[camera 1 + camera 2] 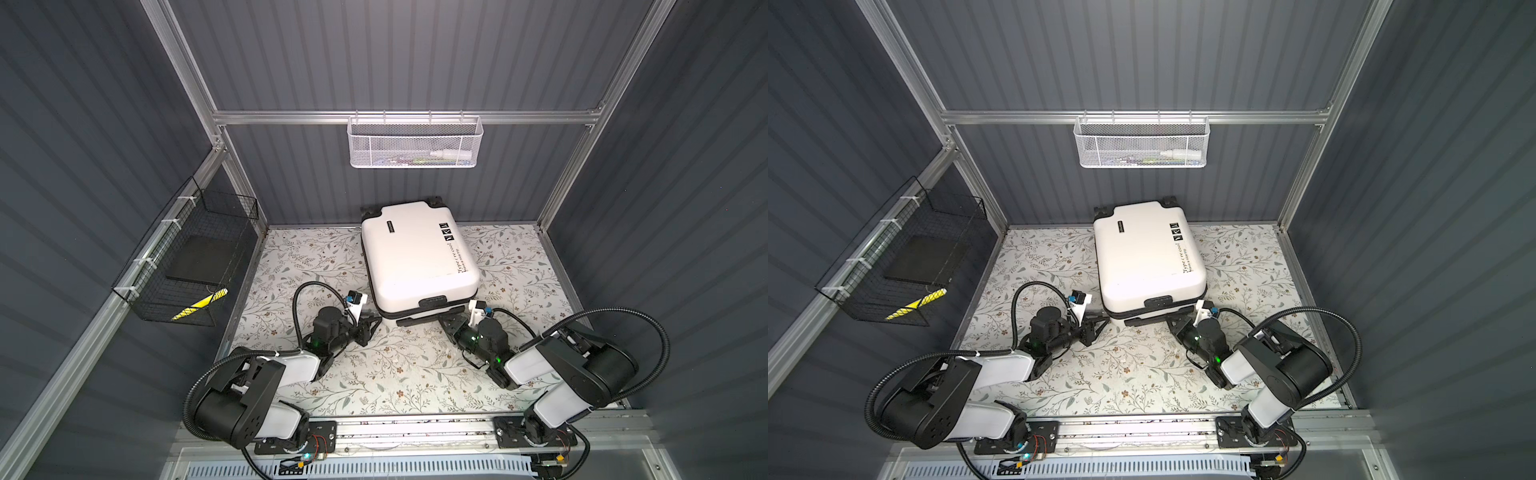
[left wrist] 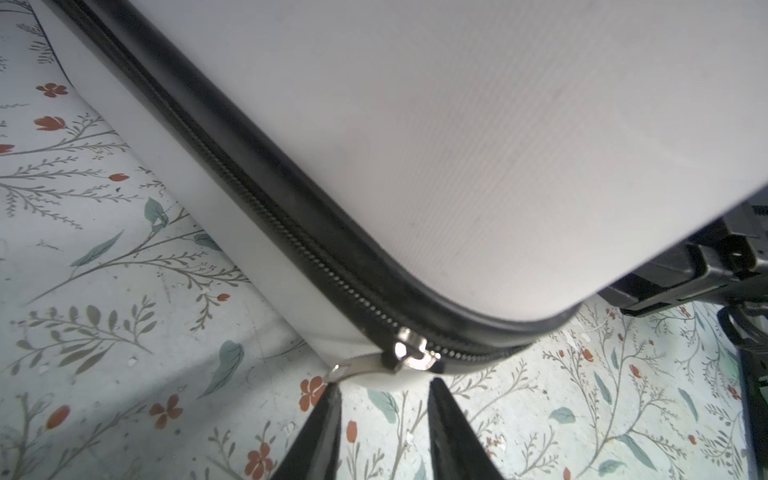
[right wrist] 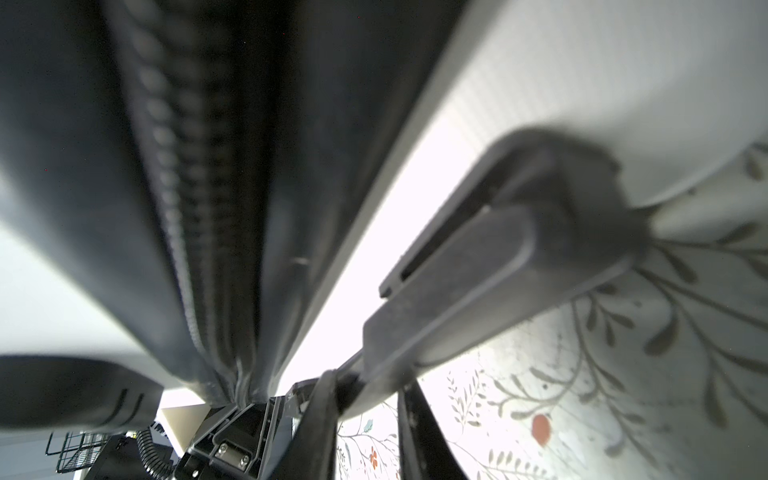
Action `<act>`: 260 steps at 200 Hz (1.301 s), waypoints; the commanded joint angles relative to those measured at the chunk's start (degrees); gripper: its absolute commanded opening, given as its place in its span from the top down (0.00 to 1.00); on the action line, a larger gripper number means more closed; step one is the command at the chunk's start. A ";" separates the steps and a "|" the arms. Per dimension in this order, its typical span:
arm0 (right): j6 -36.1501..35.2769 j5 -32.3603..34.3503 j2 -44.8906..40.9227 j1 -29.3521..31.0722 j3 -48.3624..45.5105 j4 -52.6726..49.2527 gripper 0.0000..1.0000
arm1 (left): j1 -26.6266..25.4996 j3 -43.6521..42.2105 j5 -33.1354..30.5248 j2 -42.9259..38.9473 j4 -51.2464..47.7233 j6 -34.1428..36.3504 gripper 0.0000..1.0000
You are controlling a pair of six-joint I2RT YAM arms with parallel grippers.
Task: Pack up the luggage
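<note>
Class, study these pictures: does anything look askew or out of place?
The suitcase lies skewed on the table, and its black handle sticks out at the near end, held by the right hand. Nothing looks spilled or damaged.

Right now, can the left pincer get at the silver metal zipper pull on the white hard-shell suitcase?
Probably yes: the left pincer stands open just short of the silver metal zipper pull at the corner of the white hard-shell suitcase, nothing between them.

The left arm and right arm reach forward low, angled inward. The left gripper has parted jaws, gripping nothing. The right gripper sits narrower, seemingly pinching the luggage handle.
</note>
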 commanded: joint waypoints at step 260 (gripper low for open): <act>-4.87 -2.62 2.46 0.02 1.52 -1.75 1.00 | 1.30 5.51 5.28 2.37 -1.32 1.40 0.82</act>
